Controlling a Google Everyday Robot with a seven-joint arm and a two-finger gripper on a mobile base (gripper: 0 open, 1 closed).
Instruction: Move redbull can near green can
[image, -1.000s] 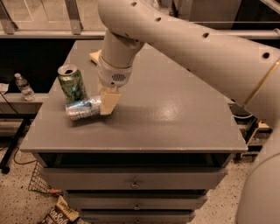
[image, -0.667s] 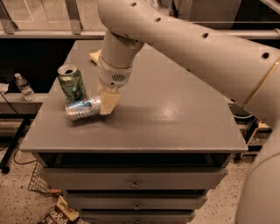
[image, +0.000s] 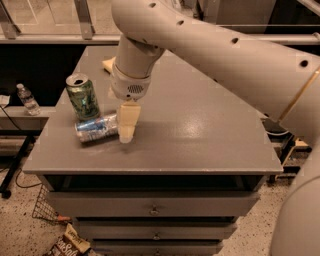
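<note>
The redbull can (image: 95, 129) lies beside the green can (image: 82, 96), one end at the gripper (image: 126, 131); the jaws are open.

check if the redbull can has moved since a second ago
Yes. The redbull can lies on its side slightly nearer the front of the table, beside the green can, with the gripper at its right end in the picture.

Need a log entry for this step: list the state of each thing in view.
redbull can: lying on its side on the table, just in front of the green can.
green can: upright, top opened.
pincer: lowered to the tabletop at the redbull can's right end.
water bottle: upright, off the table.
top drawer: shut.
</note>
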